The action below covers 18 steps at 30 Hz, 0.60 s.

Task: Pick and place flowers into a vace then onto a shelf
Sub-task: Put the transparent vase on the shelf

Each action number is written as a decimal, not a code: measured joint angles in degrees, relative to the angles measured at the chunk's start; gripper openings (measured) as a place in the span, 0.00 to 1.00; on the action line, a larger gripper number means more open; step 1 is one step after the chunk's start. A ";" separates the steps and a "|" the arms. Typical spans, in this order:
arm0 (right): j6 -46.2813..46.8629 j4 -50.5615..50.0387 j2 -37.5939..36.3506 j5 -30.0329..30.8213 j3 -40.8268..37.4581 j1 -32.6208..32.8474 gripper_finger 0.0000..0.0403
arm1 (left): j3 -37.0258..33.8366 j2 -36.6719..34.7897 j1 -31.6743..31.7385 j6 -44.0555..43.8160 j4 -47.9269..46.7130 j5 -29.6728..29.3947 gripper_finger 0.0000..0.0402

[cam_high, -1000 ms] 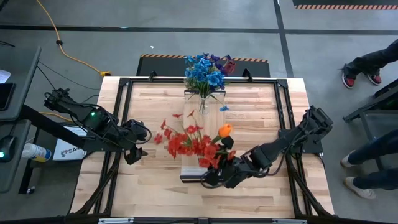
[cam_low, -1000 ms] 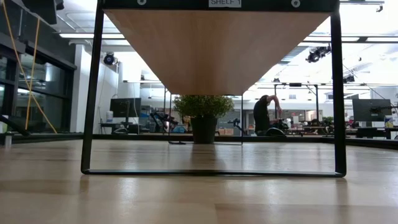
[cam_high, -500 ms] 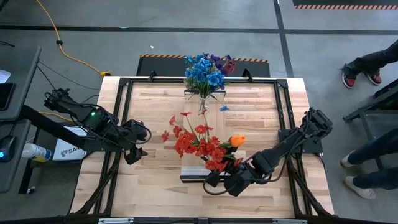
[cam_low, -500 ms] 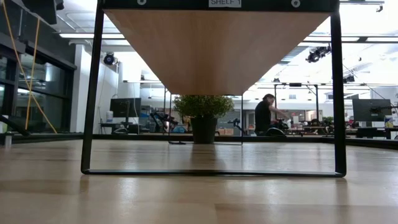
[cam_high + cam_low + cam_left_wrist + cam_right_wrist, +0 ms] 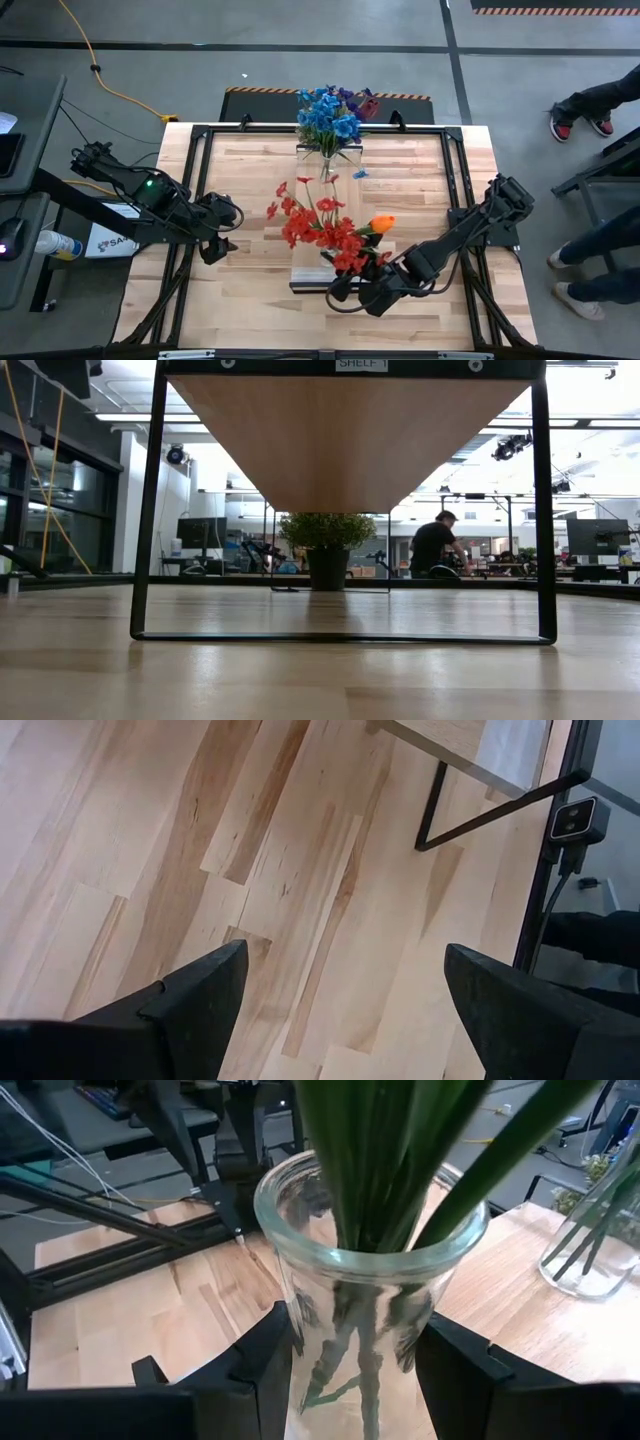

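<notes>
On the frame top, white "SHELF 1" label [image 5: 362, 365], partly cut off, wooden shelf [image 5: 345, 440] below

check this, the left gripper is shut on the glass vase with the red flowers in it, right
Not quite: it is the right gripper that is shut on the glass vase with the red flowers in it. The high view and right wrist view show this; the left gripper waits open over bare table.

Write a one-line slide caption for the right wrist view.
Right claw grips a glass vase of green flower stems above the shelf.
</notes>
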 joint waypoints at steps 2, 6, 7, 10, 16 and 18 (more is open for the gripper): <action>0.00 -0.01 0.10 -0.61 0.00 0.00 0.41 | 0.00 0.00 0.00 0.00 -0.03 0.00 0.92; 0.04 -0.39 0.11 -1.37 0.00 -0.26 0.41 | 0.00 0.00 0.00 0.00 0.03 0.00 0.92; 0.28 -0.54 0.11 -1.61 0.00 -0.26 0.41 | 0.00 0.00 0.00 0.00 0.03 0.00 0.92; 0.44 0.04 0.86 -1.84 0.00 -0.70 0.41 | 0.00 0.00 0.00 0.00 0.07 0.00 0.92; 0.66 0.28 1.82 -2.60 0.00 -1.10 0.41 | 0.00 0.00 0.00 0.00 -0.01 -0.02 0.92; 0.68 -0.04 1.86 -2.20 0.00 -1.14 0.41 | 0.00 0.02 0.00 0.00 0.01 0.00 0.92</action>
